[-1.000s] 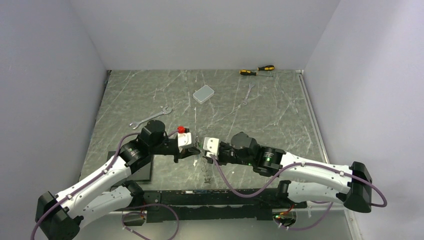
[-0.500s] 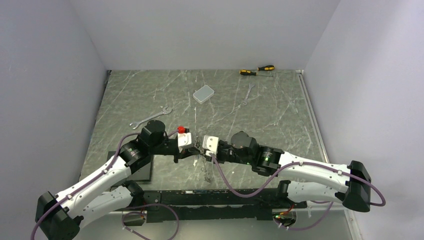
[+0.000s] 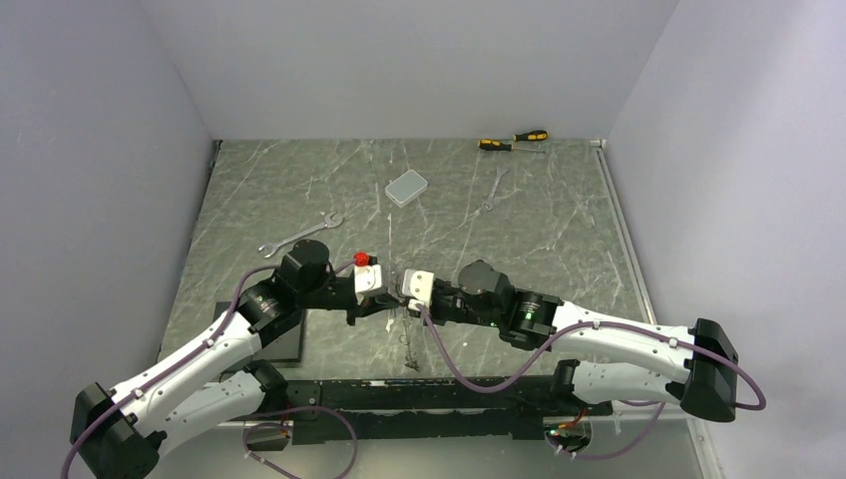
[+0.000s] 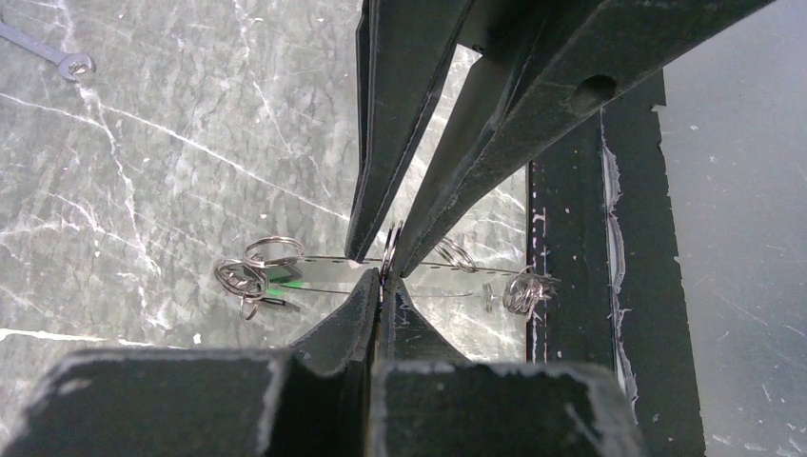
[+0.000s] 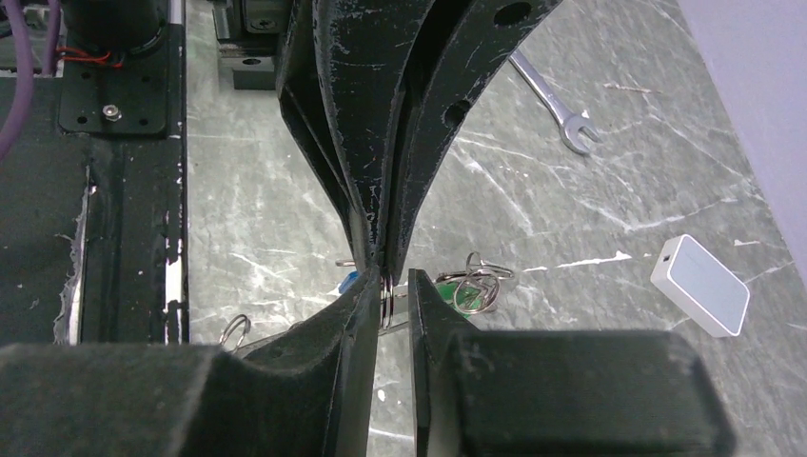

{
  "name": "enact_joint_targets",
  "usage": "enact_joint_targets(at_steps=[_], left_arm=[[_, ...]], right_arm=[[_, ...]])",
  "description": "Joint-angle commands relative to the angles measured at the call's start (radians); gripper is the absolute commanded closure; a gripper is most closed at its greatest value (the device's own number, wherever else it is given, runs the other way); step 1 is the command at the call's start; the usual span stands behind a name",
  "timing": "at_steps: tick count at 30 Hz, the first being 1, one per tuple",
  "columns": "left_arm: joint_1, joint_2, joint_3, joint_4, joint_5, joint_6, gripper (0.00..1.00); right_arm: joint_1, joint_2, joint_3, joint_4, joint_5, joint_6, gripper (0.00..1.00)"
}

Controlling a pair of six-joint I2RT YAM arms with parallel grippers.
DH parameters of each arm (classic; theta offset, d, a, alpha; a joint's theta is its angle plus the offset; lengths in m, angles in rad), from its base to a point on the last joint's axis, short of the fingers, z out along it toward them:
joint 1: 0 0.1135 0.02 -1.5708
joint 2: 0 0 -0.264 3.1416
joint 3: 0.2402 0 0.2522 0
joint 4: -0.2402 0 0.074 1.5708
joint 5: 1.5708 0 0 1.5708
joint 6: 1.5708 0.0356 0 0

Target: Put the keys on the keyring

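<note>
My left gripper point(image 3: 391, 299) is shut on a small metal ring point(image 4: 389, 243), held edge-on well above the table. My right gripper point(image 3: 404, 297) meets it tip to tip. The ring point(image 5: 385, 290) sits in the right gripper's point(image 5: 392, 290) narrow gap, against one finger and clear of the other. Below the fingertips lies the keyring point(image 4: 447, 271), a thin chain-like loop with small split rings at both ends. A green key point(image 4: 282, 276) lies at one end, and the green key point(image 5: 466, 297) and a blue key point(image 5: 350, 282) show in the right wrist view. No black key is in sight.
A grey rounded box point(image 3: 406, 187) sits mid-table. One wrench point(image 3: 299, 236) lies to the left and another wrench point(image 3: 496, 186) at the back right, near two yellow-and-black screwdrivers point(image 3: 514, 141). A black mounting rail point(image 4: 571, 238) runs along the near edge beside the keyring.
The right gripper has moved slightly left at the left gripper's tips, and its jaws have narrowed around the held ring. The left arm has stayed put, still shut.
</note>
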Motion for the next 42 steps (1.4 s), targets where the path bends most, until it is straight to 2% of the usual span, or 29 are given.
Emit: enact_joint_targets(at_steps=[1, 6, 10, 14, 17, 24, 29, 39, 42], left_arm=[[0.003, -0.019, 0.047, 0.036, 0.019, 0.009, 1.0], [0.003, -0.022, 0.045, 0.037, 0.019, 0.007, 1.0], [0.003, -0.02, 0.044, 0.037, 0.02, 0.007, 1.0], [0.004, -0.019, 0.045, 0.036, 0.02, 0.008, 1.0], [0.003, -0.022, 0.048, 0.033, 0.022, 0.01, 1.0], [0.003, -0.065, 0.029, 0.063, 0.006, -0.021, 0.72], [0.006, -0.085, 0.012, 0.101, 0.0, -0.047, 0.62], [0.005, -0.061, -0.006, 0.2, 0.05, -0.103, 0.65], [0.005, -0.052, -0.01, 0.243, 0.062, -0.114, 0.7]], right_arm=[[-0.006, -0.007, 0.031, 0.044, -0.017, -0.002, 0.79], [-0.012, -0.008, 0.03, 0.033, -0.033, -0.004, 0.87], [-0.021, -0.01, 0.029, 0.025, -0.07, -0.009, 1.0], [-0.023, -0.012, 0.028, 0.019, -0.106, -0.013, 1.0], [-0.023, -0.029, 0.009, 0.056, -0.078, -0.005, 1.0], [-0.025, -0.119, -0.084, 0.192, -0.003, 0.023, 1.0], [-0.025, -0.172, -0.132, 0.263, 0.015, 0.044, 1.0], [-0.026, -0.235, -0.208, 0.405, 0.011, 0.072, 1.0], [-0.025, -0.238, -0.219, 0.425, 0.009, 0.078, 1.0]])
